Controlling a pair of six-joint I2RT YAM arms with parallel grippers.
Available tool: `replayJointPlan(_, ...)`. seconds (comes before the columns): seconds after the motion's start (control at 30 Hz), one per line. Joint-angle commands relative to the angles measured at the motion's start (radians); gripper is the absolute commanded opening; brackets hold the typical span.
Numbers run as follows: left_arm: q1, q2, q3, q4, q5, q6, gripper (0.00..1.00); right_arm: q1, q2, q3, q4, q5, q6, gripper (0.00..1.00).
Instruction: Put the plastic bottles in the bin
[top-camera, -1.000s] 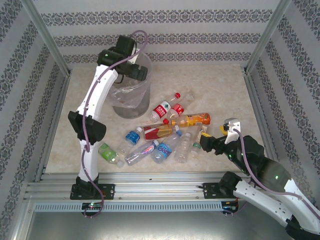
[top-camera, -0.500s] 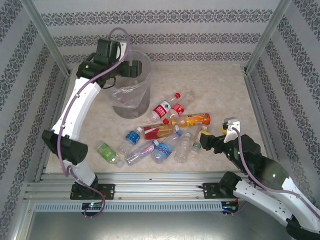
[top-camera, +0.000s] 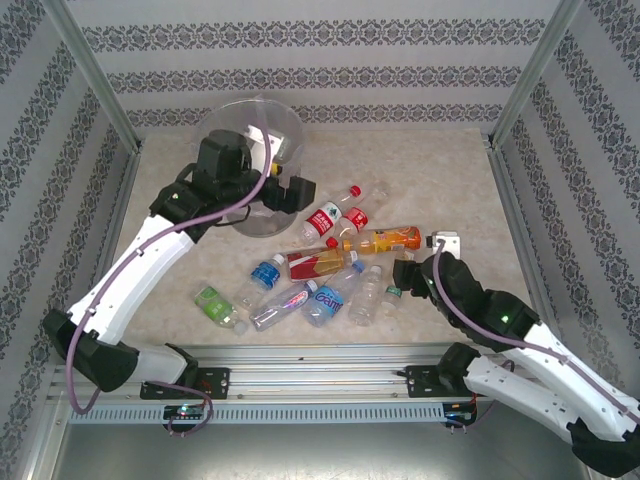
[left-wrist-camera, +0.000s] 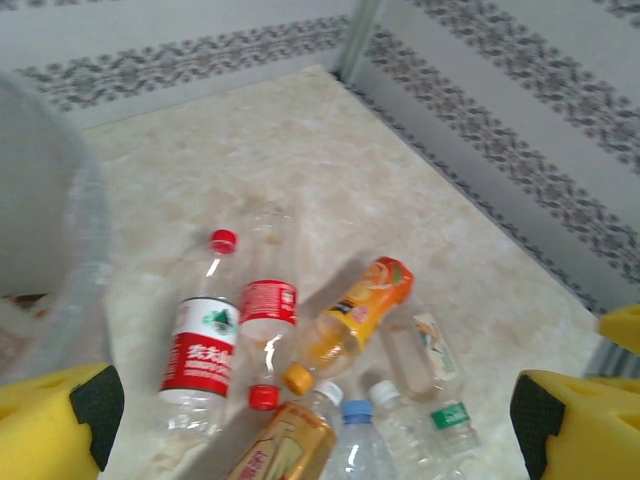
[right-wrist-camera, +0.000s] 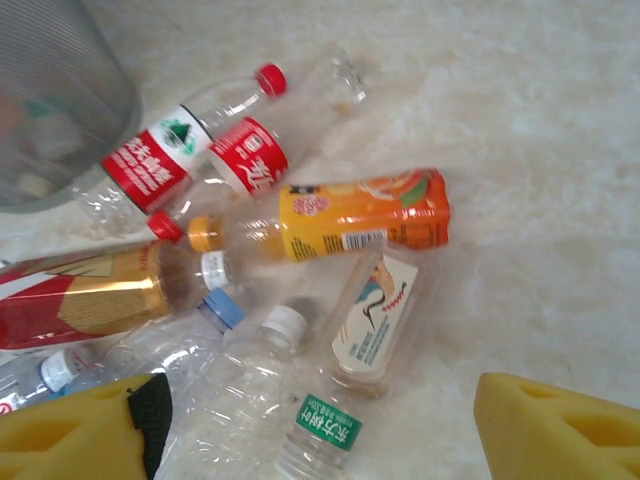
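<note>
The plastic bottles (top-camera: 330, 265) lie on their sides in a loose heap at the middle of the table (top-camera: 440, 170); none stands upright. At the far side of the heap, two red-labelled bottles (right-wrist-camera: 190, 150) lie side by side and touching. An orange bottle (right-wrist-camera: 350, 215) lies just in front of them, with a gold-and-red bottle (right-wrist-camera: 80, 295) next to its capped end. A green-labelled bottle (top-camera: 218, 306) lies a little apart at the left edge of the heap. The bin (top-camera: 270, 112) stands at the far left of the table, near the red-labelled pair; its contents are too blurred to judge. The left gripper (top-camera: 290, 193) hangs just in front of the bin with its jaws fully spread and nothing between them. The right gripper (right-wrist-camera: 320, 440) hangs well above the right end of the heap, pads wide apart, with a clear green-banded bottle (right-wrist-camera: 300, 395) below them. Neither pad touches it.
</note>
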Motion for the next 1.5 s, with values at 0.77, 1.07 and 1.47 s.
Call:
replayJointPlan(0.77, -0.185, -0.103, -0.273, 0.266, 0.221, 0.022, 1.00, -0.121, 0.202, -0.265, 0.165, -0.304, 0.398, 0.65)
replayJointPlan(1.07, -0.186, -0.114, -0.293, 0.267, 0.218, 0.064, 1.00, -0.130, 0.227, -0.323, 0.260, -0.331, 0.463, 0.67)
replayJointPlan(1.47, -0.228, -0.117, -0.305, 0.254, 0.172, 0.070, 1.00, -0.140, 0.156, -0.434, 0.354, -0.281, 0.485, 0.64)
